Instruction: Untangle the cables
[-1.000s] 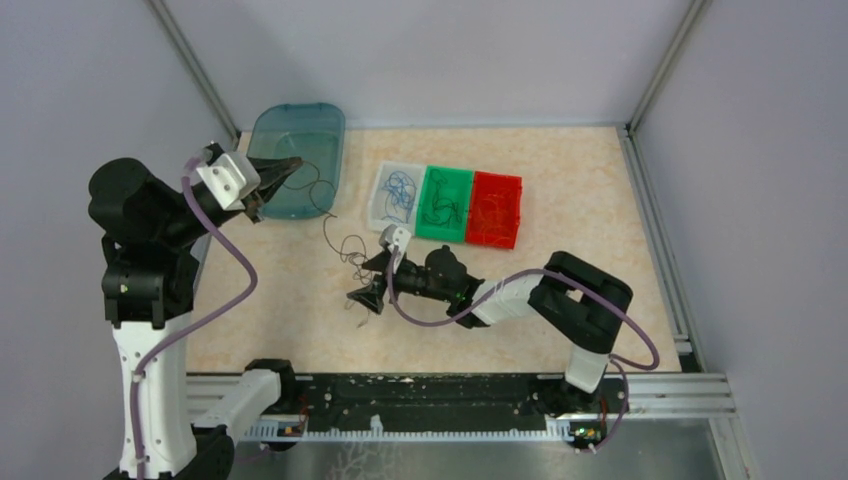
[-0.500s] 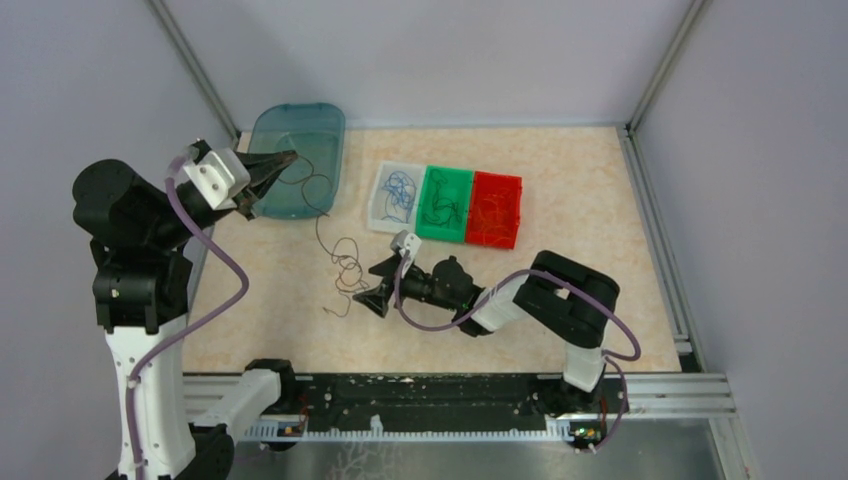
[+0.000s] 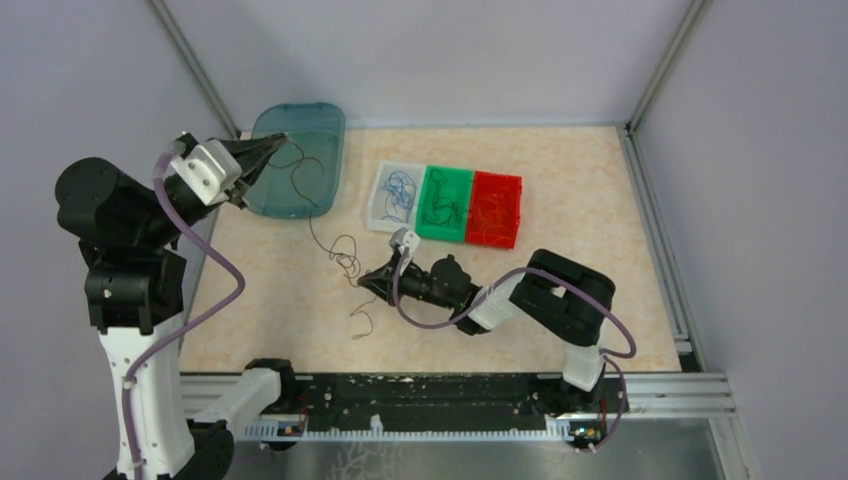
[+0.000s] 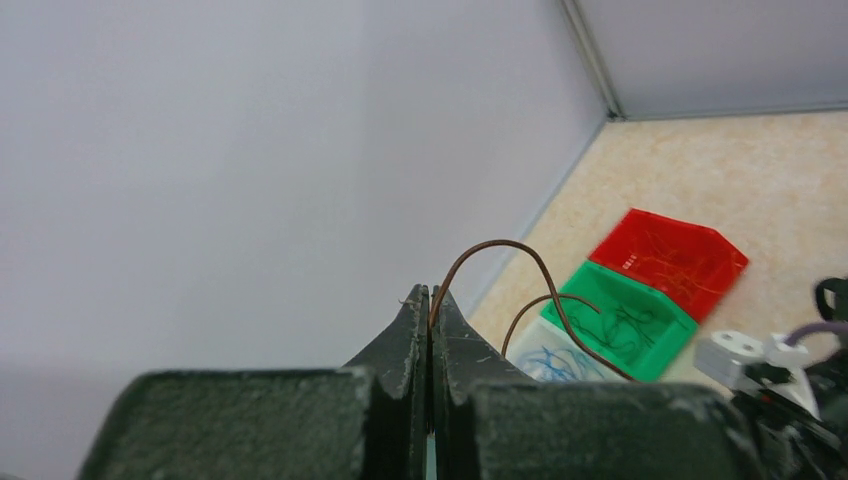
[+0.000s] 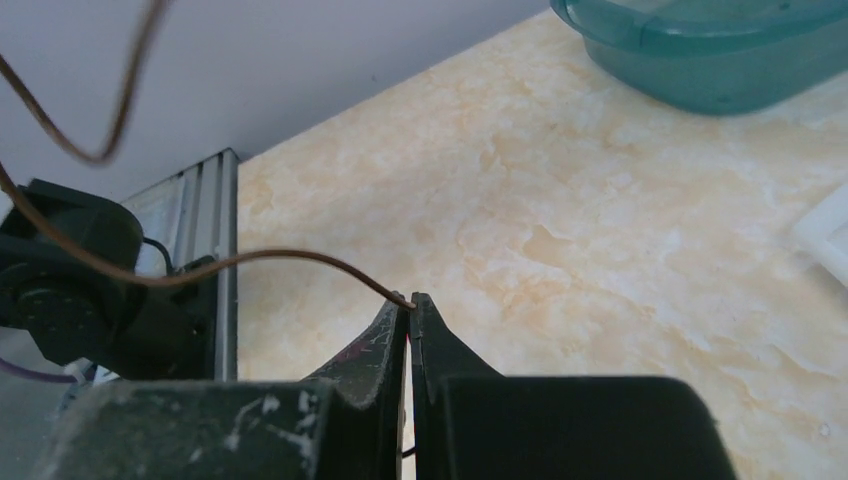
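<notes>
A thin dark brown cable stretches from the teal tub down to a curly knot on the table. My left gripper hangs over the tub, shut on the cable's upper end; in the left wrist view the cable arcs out from between the closed fingertips of the left gripper. My right gripper lies low at the knot, shut on the cable at the very tips of the right gripper. A loose cable tail curls on the table below it.
A teal tub sits at the back left. Three small bins stand in a row: white with blue wires, green with dark wires, red with red-orange wires. A metal rail runs along the near edge.
The right gripper, open earlier, has shut on the cable at the knot. The left gripper has drawn up and to the left with its cable end, pulling the cable longer.
</notes>
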`<state>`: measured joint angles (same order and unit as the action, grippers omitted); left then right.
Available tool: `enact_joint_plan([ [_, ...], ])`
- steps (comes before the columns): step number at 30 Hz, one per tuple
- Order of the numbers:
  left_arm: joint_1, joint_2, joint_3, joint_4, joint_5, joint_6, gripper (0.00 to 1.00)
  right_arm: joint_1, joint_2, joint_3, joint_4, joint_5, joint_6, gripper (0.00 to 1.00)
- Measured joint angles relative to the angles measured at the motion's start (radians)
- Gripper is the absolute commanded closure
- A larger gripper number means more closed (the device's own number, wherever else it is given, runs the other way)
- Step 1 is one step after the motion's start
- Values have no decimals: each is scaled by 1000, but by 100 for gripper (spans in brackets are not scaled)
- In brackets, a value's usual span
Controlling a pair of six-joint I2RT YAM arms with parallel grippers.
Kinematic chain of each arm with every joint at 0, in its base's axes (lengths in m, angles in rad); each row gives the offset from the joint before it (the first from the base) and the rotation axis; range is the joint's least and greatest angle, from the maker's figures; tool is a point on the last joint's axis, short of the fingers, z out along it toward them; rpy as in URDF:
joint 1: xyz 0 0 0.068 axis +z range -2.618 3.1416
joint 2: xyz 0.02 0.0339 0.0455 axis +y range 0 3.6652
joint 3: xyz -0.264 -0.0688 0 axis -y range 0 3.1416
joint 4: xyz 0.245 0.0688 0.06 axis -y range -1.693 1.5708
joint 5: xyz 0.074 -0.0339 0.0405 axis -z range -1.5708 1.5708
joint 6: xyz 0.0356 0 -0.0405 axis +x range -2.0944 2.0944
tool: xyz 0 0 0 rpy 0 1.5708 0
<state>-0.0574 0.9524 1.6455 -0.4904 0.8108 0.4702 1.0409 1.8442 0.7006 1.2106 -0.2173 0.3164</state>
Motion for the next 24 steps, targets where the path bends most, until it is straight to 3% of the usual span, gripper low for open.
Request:
enact_joint_plan([
  [24,0,100,166,526,-510,344,100,0,-15,-214,-217,359,55,100],
])
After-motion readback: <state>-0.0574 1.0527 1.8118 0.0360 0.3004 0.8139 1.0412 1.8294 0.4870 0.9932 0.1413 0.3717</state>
